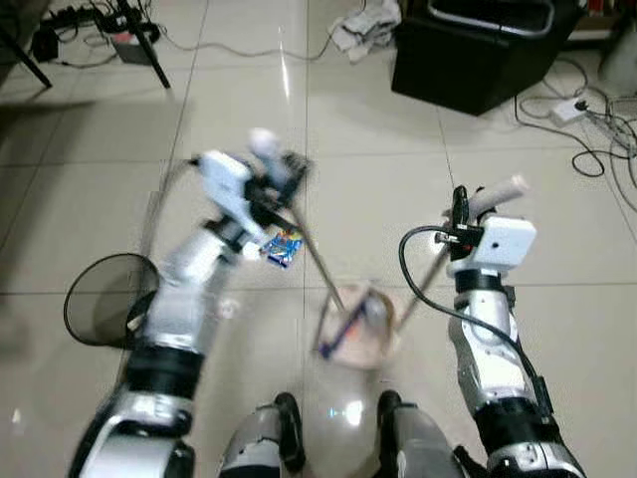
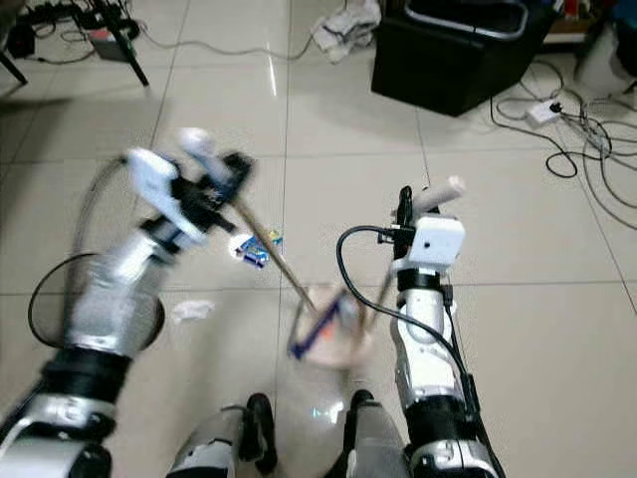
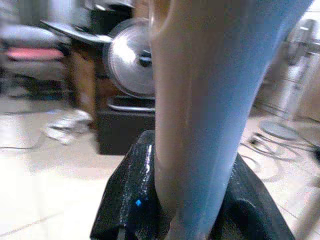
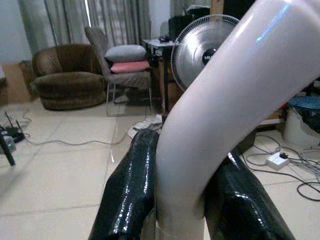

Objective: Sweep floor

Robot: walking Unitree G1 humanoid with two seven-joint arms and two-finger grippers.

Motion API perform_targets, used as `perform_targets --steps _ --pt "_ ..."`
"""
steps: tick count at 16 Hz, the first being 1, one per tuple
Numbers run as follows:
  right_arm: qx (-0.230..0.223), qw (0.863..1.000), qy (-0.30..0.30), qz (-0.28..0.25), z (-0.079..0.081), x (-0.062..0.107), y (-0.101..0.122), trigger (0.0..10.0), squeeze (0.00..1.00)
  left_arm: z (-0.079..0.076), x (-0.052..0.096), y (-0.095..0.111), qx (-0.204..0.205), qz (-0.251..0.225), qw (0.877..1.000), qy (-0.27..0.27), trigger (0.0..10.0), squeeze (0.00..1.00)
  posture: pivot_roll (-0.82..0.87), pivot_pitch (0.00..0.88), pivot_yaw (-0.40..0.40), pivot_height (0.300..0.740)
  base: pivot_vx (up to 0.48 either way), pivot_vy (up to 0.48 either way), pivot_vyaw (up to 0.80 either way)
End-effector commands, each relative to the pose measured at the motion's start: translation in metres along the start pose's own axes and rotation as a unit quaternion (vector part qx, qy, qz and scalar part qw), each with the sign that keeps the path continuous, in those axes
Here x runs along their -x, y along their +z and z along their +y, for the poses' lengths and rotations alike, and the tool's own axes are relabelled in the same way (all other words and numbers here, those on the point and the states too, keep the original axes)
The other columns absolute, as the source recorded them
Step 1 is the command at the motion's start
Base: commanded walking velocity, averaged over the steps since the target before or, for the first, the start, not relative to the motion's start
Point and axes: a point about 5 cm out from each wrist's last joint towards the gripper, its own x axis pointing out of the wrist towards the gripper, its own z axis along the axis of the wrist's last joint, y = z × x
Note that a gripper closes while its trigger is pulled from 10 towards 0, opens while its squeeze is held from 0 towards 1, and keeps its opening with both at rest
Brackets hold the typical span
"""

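I'm gripping the broom handle (image 1: 317, 261) in my left gripper (image 1: 267, 189) and the dustpan handle (image 4: 220, 100) in my right gripper (image 1: 460, 214), jaws clamping both; probably the dustpan (image 1: 358, 324) is sitting by my feet, beige tile floor (image 1: 557, 299) opening leftward.

Even indoor light on glossy tiles, with motion blur on the left arm and soft wrist pictures.

Overhead light leaves a white streak of glare on the floor (image 1: 286, 75) far ahead and a smaller bright spot (image 1: 348, 410) between the robot's legs. The left arm (image 1: 214, 234) is smeared by motion, and so are the broom head and dustpan (image 1: 356, 324); the right arm (image 1: 488, 299) is sharp. Shadows are faint and soft. In the left wrist view the whole picture is blurred, the handle (image 3: 210, 100) too close to focus, the fan (image 3: 131, 57) hazy. The right wrist view is clearer: the black fingers (image 4: 132, 185) shine with highlights, and the pale handle (image 4: 225, 100) carries a small glint.
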Motion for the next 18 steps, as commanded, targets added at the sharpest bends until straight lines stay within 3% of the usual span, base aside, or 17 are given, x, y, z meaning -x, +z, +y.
perform_targets --steps 1,2,3,4,7,8,9,12,15,18 --pt "-0.013 1.000 -0.008 -0.012 -0.004 -0.001 0.008 10.0 0.00 0.025 0.007 0.017 -0.011 -0.029 0.998 0.052 10.0 0.00 -0.01 0.155 0.074 0.740 0.000 0.000 0.00" --pt "-0.016 1.000 -0.007 -0.013 -0.007 0.000 0.010 10.0 0.00 0.042 0.015 0.028 -0.013 -0.042 0.995 0.088 10.0 0.00 -0.01 0.143 0.071 0.740 0.000 0.000 0.00" --pt "-0.017 1.000 -0.006 -0.014 -0.009 0.001 0.012 10.0 0.00 0.050 0.020 0.034 -0.017 -0.046 0.994 0.100 10.0 0.00 -0.01 0.138 0.070 0.740 0.000 0.000 0.00" --pt "-0.020 1.000 -0.005 -0.018 -0.013 0.001 0.018 10.0 0.00 0.064 0.033 0.041 -0.035 -0.044 0.991 0.118 10.0 0.00 -0.01 0.128 0.069 0.740 0.000 0.000 0.00" --pt "-0.037 0.999 -0.018 -0.028 -0.023 -0.001 0.032 10.0 0.00 0.079 0.059 0.033 -0.075 -0.001 0.986 0.149 10.0 0.00 -0.01 0.112 0.065 0.740 0.000 0.000 0.00" --pt "-0.053 0.998 -0.023 -0.030 -0.027 -0.006 0.045 10.0 0.00 0.076 0.075 0.017 -0.099 0.043 0.982 0.155 10.0 0.00 -0.01 0.104 0.064 0.740 0.000 0.000 0.00" --pt "-0.057 0.998 -0.023 -0.029 -0.027 -0.007 0.048 10.0 0.00 0.074 0.077 0.014 -0.102 0.050 0.981 0.155 10.0 0.00 -0.01 0.103 0.063 0.740 0.000 0.000 0.00" --pt "-0.033 0.997 -0.028 -0.061 -0.026 -0.028 0.087 10.0 0.00 0.050 0.096 -0.009 -0.071 0.084 0.979 0.172 10.0 0.00 -0.03 0.095 0.072 0.740 0.000 0.000 0.00" --pt "-0.057 0.994 -0.018 -0.093 -0.019 -0.046 0.120 10.0 0.00 0.030 0.115 -0.022 -0.077 0.104 0.972 0.196 10.0 0.00 -0.02 0.084 0.061 0.740 0.000 0.000 0.79" --pt "-0.072 0.995 0.011 -0.074 -0.009 -0.054 0.127 10.0 0.00 0.018 0.126 -0.029 -0.082 0.141 0.960 0.227 10.0 0.00 -0.02 0.076 0.061 0.740 0.000 0.000 0.80"
